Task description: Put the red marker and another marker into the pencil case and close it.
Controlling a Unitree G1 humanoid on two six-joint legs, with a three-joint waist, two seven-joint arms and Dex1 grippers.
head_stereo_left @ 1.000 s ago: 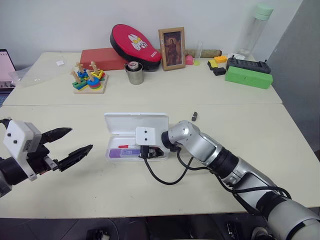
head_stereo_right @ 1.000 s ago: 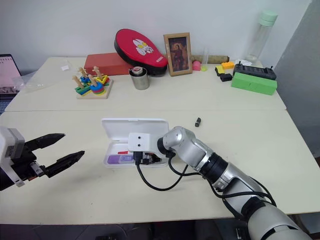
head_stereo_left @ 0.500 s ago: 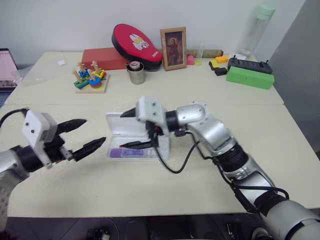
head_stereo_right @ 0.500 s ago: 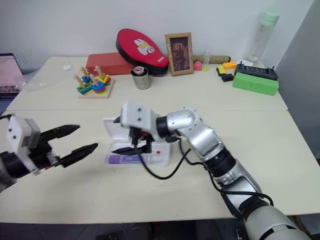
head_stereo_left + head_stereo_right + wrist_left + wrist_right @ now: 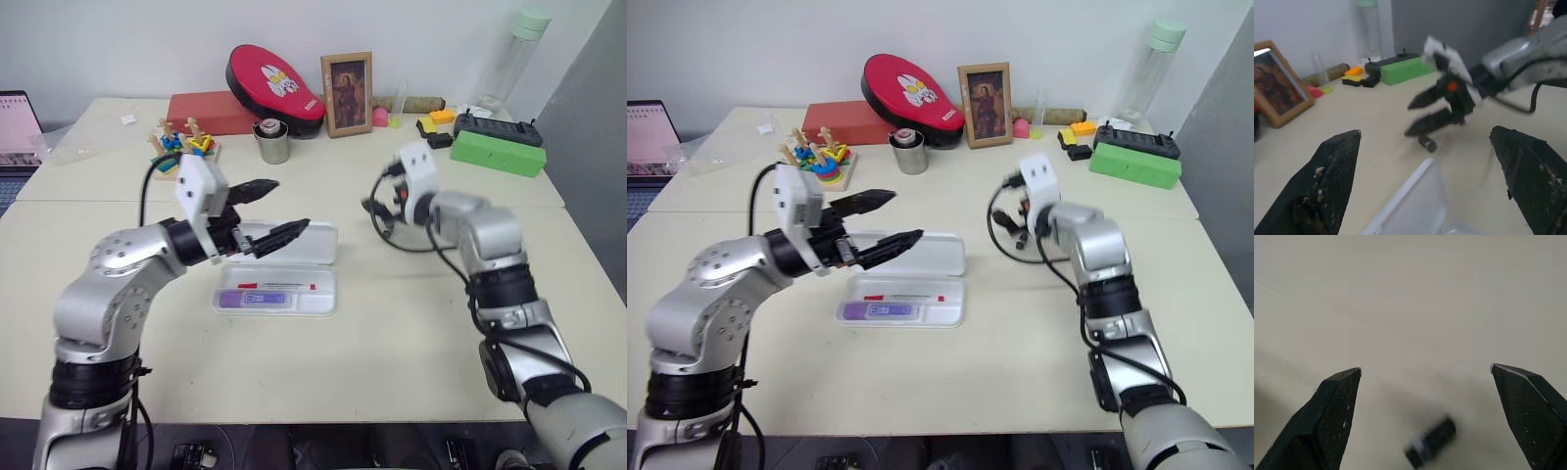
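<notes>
While both black-fingered grippers, left point(image 5: 272, 211) and right point(image 5: 1422, 115), gape empty, the flat white plastic pencil case point(image 5: 279, 266) lies open holding the red-capped white marker point(image 5: 279, 285) and the chunky purple marker point(image 5: 253, 299).

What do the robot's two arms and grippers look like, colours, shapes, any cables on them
Both arms are rounded silver-grey metal segments with black bands at the joints. Each wrist carries a white boxy camera housing, and loose black cables loop beside it. The left gripper and the right gripper each have two black, tapered, pointed fingers with a finely textured inner face. A small orange-red spot shows on the right gripper's body.
</notes>
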